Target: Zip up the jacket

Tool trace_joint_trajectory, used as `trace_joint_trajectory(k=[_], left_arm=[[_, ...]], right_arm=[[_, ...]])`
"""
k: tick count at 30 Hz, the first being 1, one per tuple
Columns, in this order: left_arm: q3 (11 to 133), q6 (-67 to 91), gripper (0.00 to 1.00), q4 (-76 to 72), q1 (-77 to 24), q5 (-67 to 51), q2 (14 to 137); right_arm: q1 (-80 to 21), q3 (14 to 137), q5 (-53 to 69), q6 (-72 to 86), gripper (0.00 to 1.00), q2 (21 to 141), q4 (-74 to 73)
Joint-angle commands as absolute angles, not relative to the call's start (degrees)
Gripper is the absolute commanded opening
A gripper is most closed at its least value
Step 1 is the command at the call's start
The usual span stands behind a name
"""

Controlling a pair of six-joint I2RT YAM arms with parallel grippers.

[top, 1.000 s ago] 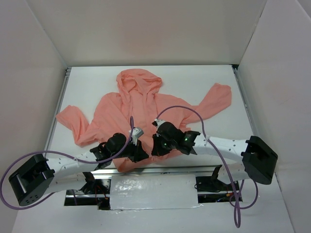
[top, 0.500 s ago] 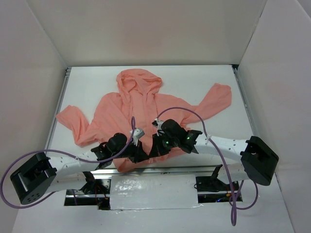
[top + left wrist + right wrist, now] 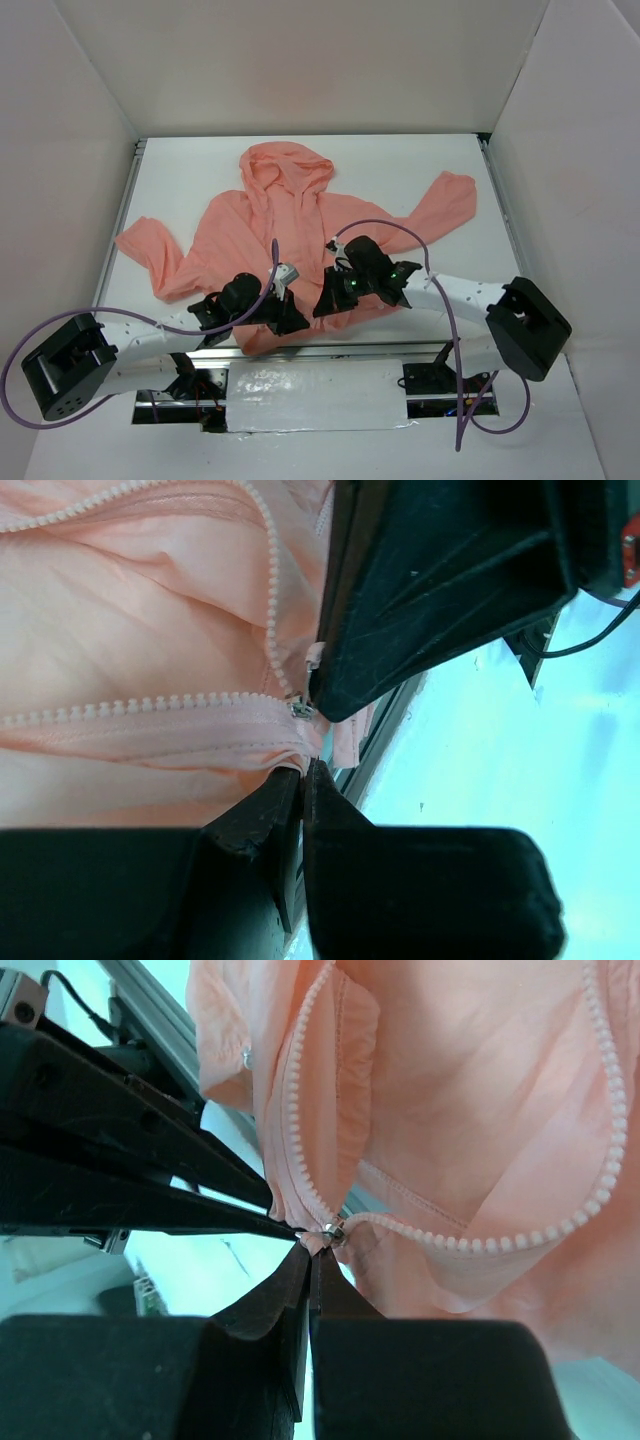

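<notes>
Since a second ago my right wrist has turned with its fingertips staying in place, and its purple cable (image 3: pixel 385 224) has swung with it. My left arm has barely shifted.

From above, my two wrists cover the bottom of the zipper, so neither grip shows here. The left gripper (image 3: pixel 291 320) and right gripper (image 3: pixel 326 303) sit tip to tip at the hem of the jacket (image 3: pixel 240 230). Its hood lies beyond my hands and its hem toward my bases, so its long axis runs away from me. One sleeve spreads out past my left hand and the other past my right. There is bare table (image 3: pixel 400 160) beyond the hood and on both sides, up to the white walls (image 3: pixel 300 60). The hem lies at the near edge.

On my left wrist camera, my left gripper (image 3: pixel 303 772) is pressed together on the jacket's (image 3: pixel 130 610) hem fold, just under the zipper slider (image 3: pixel 300 708). The two tooth rows part from the slider, unjoined. My right hand's fingers (image 3: pixel 430 600) fill the upper corner and hide the cloth behind them.

On my right wrist camera, my right gripper (image 3: pixel 309 1252) is pinched on the small pink pull tab (image 3: pixel 313 1242) next to the slider (image 3: pixel 334 1229). The jacket (image 3: pixel 470 1090) hangs over the metal rail (image 3: pixel 160 1005). My left fingers (image 3: pixel 120 1150) cross in from the side, their tips meeting mine.
</notes>
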State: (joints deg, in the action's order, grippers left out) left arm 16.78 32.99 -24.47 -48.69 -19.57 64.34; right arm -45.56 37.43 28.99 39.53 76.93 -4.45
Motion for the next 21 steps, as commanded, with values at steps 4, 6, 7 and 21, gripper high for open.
trace_joint_trajectory(k=[4, 6, 7, 21], left_arm=[[18.11, 31.46, 0.0, -26.72, -48.96, -22.06, 64.77], [18.11, 31.38, 0.0, -27.33, -48.96, -22.58, 65.04], [18.11, 31.38, 0.0, -27.42, -48.87, -23.11, 65.21], [18.19, 31.03, 0.0, -27.95, -49.13, -24.35, 65.57]], right_arm=[[-43.33, 37.79, 38.75, 43.76, 0.0, 79.01, 4.21], [-43.33, 38.4, 40.34, 45.08, 0.0, 79.71, 4.13], [-43.24, 38.76, 40.17, 45.87, 0.0, 79.72, 3.96], [-36.13, 37.01, 38.75, 54.13, 0.0, 81.56, 9.81]])
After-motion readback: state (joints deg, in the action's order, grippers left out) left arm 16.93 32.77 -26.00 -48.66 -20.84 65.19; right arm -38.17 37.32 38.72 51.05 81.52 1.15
